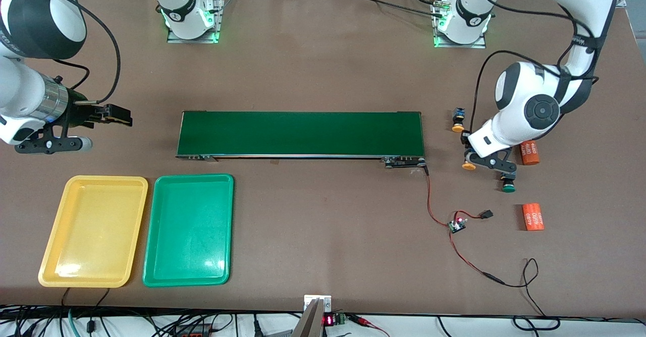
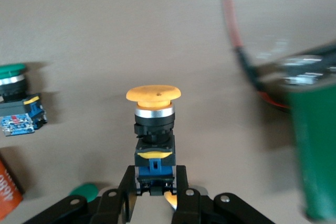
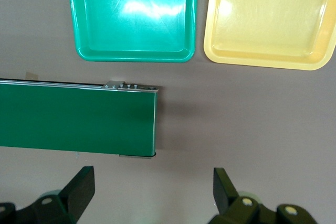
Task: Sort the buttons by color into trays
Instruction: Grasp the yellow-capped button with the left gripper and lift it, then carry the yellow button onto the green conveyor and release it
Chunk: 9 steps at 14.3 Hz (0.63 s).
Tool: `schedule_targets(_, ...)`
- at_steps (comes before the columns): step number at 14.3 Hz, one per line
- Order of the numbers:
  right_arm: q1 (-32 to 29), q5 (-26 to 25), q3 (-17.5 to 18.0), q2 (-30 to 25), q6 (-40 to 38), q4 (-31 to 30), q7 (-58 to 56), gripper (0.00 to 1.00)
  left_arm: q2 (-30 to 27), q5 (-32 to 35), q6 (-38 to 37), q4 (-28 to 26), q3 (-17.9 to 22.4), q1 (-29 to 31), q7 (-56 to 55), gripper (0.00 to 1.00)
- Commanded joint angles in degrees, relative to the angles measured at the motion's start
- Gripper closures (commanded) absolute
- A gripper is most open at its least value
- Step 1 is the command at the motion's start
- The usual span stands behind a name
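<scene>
zero buttons lie in the yellow tray or green tray yet. left gripper jaws clamp a yellow-capped button above the surface past the belt's end; right gripper waits, jaws wide.

Right gripper fingers spread wide over bare table; belt end, green tray, yellow tray.

White Franka arms, black joints and fingers, black cables.
</scene>
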Motion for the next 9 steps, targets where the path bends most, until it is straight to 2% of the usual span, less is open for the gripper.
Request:
schedule_targets(1, -0.3, 0.4, 0.4, -0.5, 0.6, -0.4, -0.3, 0.00, -0.6, -0.6, -4.5, 2.5, -8.9, -0.3, -9.9, 0.88)
schedule_targets(3, -0.3, 0.6, 0.4, -0.2, 0.9, -0.4, -0.3, 0.00, 0.4, -0.9, -2.5, 2.4, -13.3, -1.5, -18.1, 0.88)
schedule_targets(7, -0.6, 0.6, 0.4, 0.0, 1.3, -0.5, -0.3, 0.00, 2.6, -0.9, 5.1, -0.6, -13.4, -6.0, -25.3, 0.87)
schedule_targets(9, -0.6, 0.6, 0.4, 0.2, 1.3, -0.5, -0.3, 0.00, 3.6, -0.9, 5.9, -1.2, -13.4, -6.5, -25.7, 0.83)
